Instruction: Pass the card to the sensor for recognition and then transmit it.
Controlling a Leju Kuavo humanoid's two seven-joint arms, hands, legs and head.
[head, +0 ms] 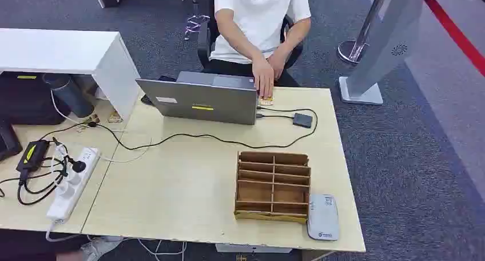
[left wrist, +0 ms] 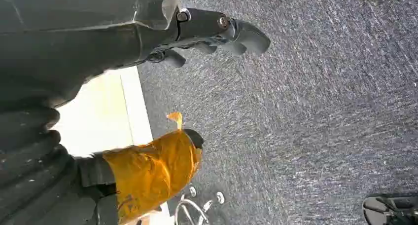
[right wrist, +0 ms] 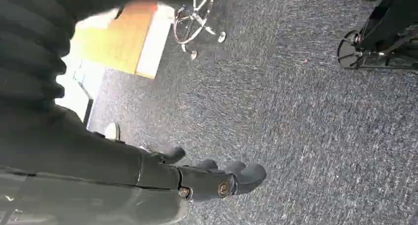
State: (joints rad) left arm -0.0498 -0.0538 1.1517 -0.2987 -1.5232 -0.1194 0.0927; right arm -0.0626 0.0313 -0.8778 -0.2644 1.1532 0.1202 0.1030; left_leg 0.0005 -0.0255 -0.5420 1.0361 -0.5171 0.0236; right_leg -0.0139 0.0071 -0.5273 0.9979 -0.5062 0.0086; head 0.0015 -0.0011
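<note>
Room: grey carpet (head: 400, 158) all around, with a white desk (head: 57, 49) beyond the far left corner of the tabletop.
Tabletop: pale wood tabletop (head: 189, 181), seen from above.
Laptop: a grey laptop (head: 200, 101) stands at the far edge, its lid back facing the viewer.
Person: seated behind the laptop in a white T-shirt, one hand (head: 264, 80) resting at the laptop's right side.
Card: a small pale item (head: 265, 101), possibly the card, lies under the person's fingers at the far edge; too small to be sure.
Sensor: a flat grey-white device (head: 323, 217) lies at the near right corner, just beside the box.
Box: an open cardboard divider box (head: 273, 186) sits near the near edge, right of centre.
Cables: a black cable runs across to a small dark adapter (head: 302, 120); a white power strip (head: 71, 184) lies on the left.
Left robot hand (left wrist: 217, 35): over the carpet, fingers loosely curled, holding nothing.
Right robot hand (right wrist: 217, 178): over the carpet, fingers loosely curled, holding nothing.
</note>
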